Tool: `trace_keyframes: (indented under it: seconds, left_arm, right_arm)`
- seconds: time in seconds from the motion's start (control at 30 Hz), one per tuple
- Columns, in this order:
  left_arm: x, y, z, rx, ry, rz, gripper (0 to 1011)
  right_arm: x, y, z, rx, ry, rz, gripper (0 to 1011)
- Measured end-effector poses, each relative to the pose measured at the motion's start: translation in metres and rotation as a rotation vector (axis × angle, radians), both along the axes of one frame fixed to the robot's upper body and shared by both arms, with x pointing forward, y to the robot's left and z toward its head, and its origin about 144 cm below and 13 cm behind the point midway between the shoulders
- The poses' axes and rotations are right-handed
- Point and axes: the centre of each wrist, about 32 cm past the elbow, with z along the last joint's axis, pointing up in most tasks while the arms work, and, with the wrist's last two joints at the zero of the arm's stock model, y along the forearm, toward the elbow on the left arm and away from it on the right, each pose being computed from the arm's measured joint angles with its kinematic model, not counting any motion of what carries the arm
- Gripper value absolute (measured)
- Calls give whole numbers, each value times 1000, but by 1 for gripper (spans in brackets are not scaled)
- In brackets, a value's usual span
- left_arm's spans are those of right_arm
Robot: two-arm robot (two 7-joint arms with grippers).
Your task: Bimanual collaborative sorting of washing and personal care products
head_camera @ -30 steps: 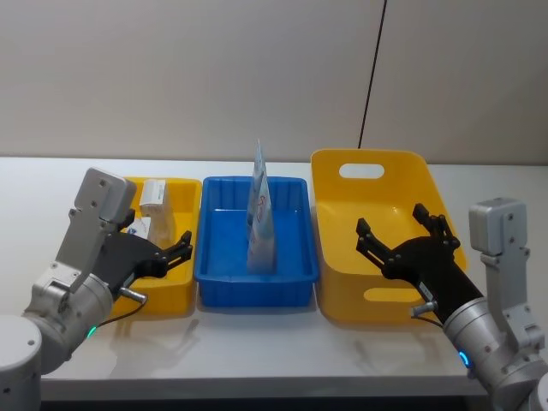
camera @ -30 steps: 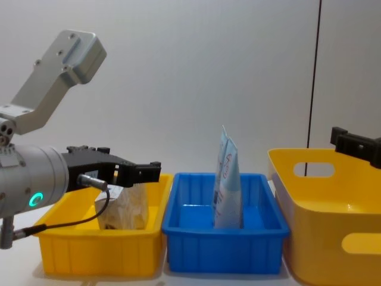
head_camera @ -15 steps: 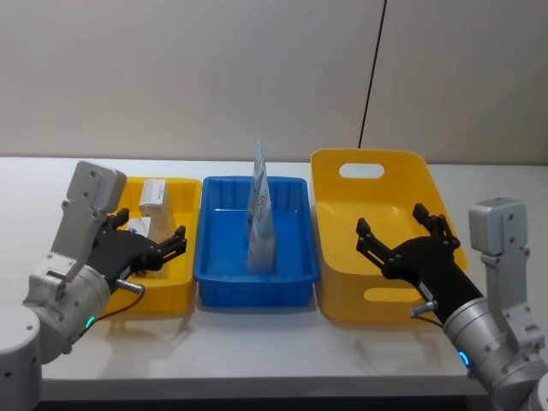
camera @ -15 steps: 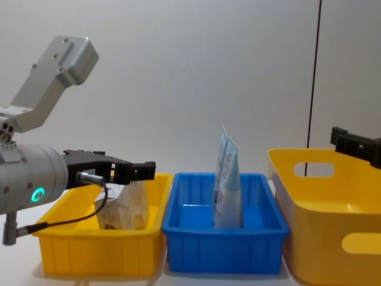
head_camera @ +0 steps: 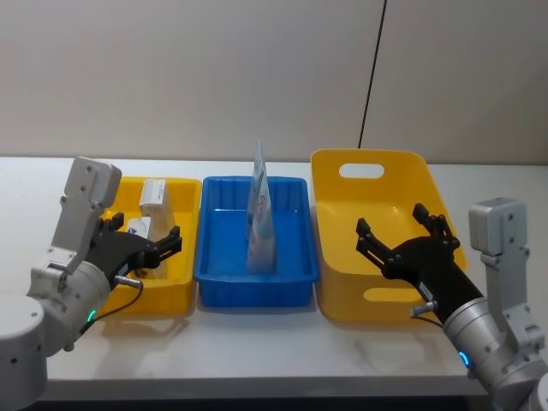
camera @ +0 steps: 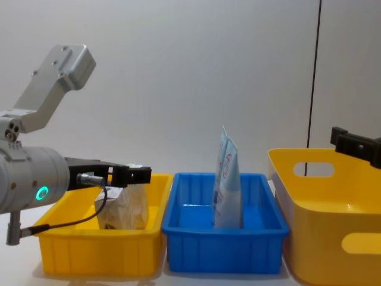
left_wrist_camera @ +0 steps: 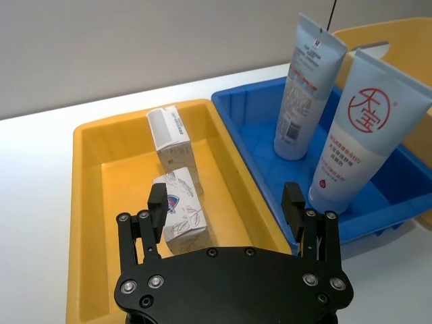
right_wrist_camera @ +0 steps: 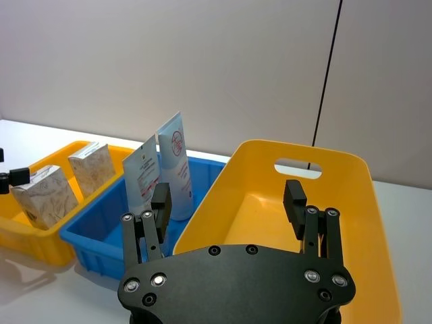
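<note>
Sorting not done yet | left gripper (head_camera: 163,247) open by beige-grey leaf-print cartons (left_wrist_camera: 179,216) | right gripper (head_camera: 394,224) open over big yellow plastic tub (head_camera: 327,205) | next: grip a carton with the left.

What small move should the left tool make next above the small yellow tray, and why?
Probably move the left tool on, to grip a carton in the small yellow plastic tray. It is open and holds nothing; both beige-grey leaf-patterned cartons sit in that tray and both pale blue-white tapered tubes stand in the blue plastic tray. The right tool hangs open above the large yellow plastic bin.
</note>
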Motion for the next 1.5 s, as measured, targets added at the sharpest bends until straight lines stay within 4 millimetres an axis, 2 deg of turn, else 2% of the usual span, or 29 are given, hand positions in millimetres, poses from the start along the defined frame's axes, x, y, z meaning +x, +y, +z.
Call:
trace_keyframes:
  seconds: [0.63, 1.5]
  left_arm:
    - [18, 1, -1, 80, 86, 0, 1001]
    - [42, -4, -14, 68, 110, 43, 1001]
  right_arm:
    - [0, 0, 0, 0, 0, 0, 1000]
    - [0, 0, 0, 0, 0, 0, 1000]
